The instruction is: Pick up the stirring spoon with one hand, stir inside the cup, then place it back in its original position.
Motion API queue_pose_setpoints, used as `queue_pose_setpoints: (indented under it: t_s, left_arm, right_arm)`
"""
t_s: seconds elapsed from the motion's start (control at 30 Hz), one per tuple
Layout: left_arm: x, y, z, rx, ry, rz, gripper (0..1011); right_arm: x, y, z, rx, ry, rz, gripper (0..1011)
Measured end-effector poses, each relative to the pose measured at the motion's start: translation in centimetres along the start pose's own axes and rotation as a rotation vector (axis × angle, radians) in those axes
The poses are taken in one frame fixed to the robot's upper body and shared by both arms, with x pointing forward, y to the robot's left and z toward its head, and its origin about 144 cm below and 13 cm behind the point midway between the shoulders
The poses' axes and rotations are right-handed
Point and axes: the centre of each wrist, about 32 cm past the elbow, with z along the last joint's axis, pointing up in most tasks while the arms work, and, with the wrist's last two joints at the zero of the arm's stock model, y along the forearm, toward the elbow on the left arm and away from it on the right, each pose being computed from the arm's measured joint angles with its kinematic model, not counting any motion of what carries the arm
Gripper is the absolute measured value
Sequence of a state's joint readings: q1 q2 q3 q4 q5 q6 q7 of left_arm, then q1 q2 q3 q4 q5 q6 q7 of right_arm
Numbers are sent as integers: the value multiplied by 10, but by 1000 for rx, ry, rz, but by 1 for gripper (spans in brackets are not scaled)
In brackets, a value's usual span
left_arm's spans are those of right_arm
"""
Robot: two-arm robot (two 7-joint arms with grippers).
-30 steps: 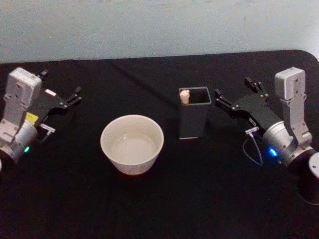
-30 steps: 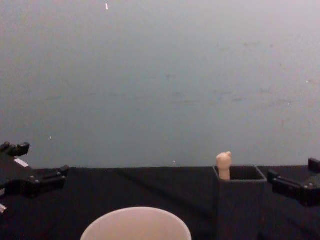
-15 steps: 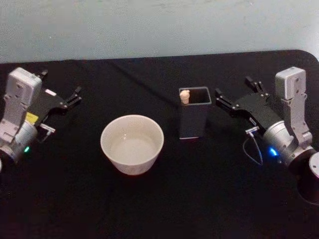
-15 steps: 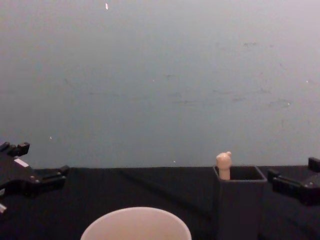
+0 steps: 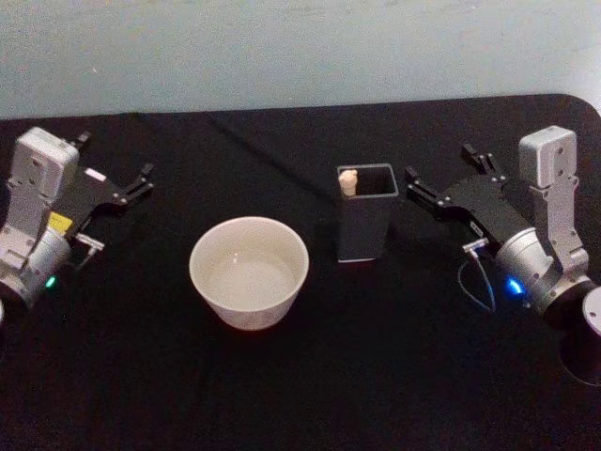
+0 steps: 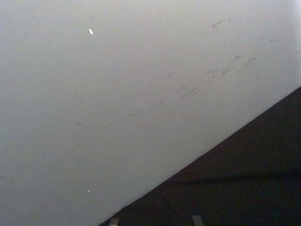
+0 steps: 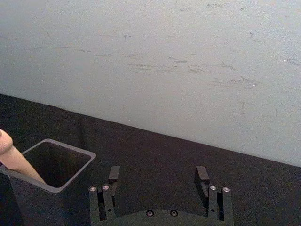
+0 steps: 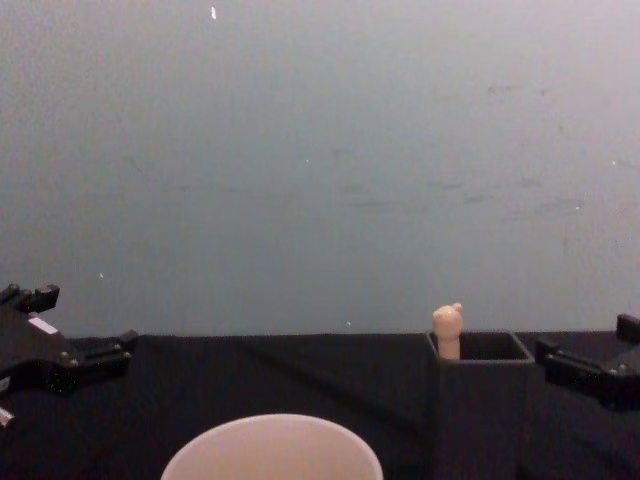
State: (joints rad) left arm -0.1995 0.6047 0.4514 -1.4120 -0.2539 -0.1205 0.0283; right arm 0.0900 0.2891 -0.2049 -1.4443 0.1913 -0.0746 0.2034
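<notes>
1. The stirring spoon (image 5: 348,180) stands in the dark grey holder (image 5: 364,228). Its pale knobbed handle tip pokes above the rim at the holder's left front corner and leans against the wall there. The shaft and bowl are hidden inside.
2. In the chest view the knob (image 8: 447,322) rises just above the holder's top edge (image 8: 480,360). In the right wrist view the tapered handle (image 7: 14,160) slants down into the square opening (image 7: 51,162).
3. The holder stands upright on the black table (image 5: 300,395), just right of centre.
4. The cup (image 5: 249,272), wide and cream-coloured, sits to the holder's left, close by but not touching. Nothing solid lies inside it.
5. The right gripper (image 5: 446,178) hovers just beside the holder on its right, pointing toward it. Its two fingers (image 7: 202,176) are spread wide apart, with nothing between them.
6. The left gripper (image 5: 115,170) sits near the table's left edge, well apart from the cup. Its fingers are also parted and hold nothing.
7. A pale wall (image 8: 320,160) rises behind the table.
</notes>
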Motion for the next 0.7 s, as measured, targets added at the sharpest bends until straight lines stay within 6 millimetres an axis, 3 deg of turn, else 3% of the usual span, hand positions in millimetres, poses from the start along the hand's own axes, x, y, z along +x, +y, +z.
queue_pose_setpoints:
  t_s: [0.7]
  left_arm:
    - [0, 0, 0, 0, 0, 0, 1001]
  right_arm:
    - [0, 0, 0, 0, 0, 0, 1000]
